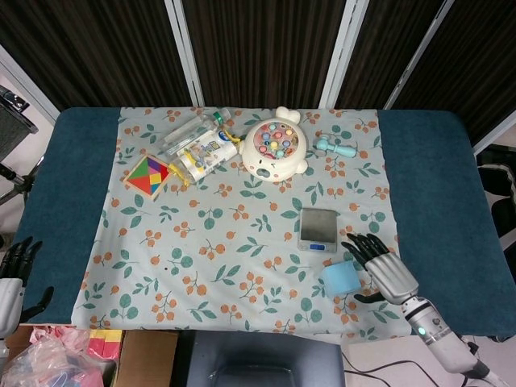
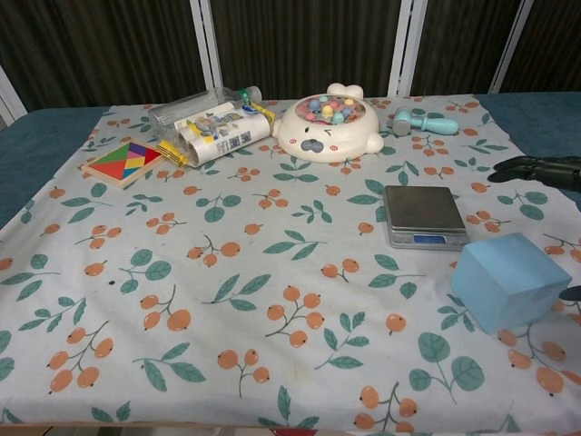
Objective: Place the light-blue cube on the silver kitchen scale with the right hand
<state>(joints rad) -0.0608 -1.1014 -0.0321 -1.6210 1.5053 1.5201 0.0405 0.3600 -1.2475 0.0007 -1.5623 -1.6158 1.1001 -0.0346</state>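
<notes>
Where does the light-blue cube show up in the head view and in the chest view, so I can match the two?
Head view: light-blue cube lies lower right of centre, just left of the right hand.
Chest view: the cube sits near the right edge, large and close.
Shared landmark: the silver kitchen scale, just behind the cube in both views.
</notes>
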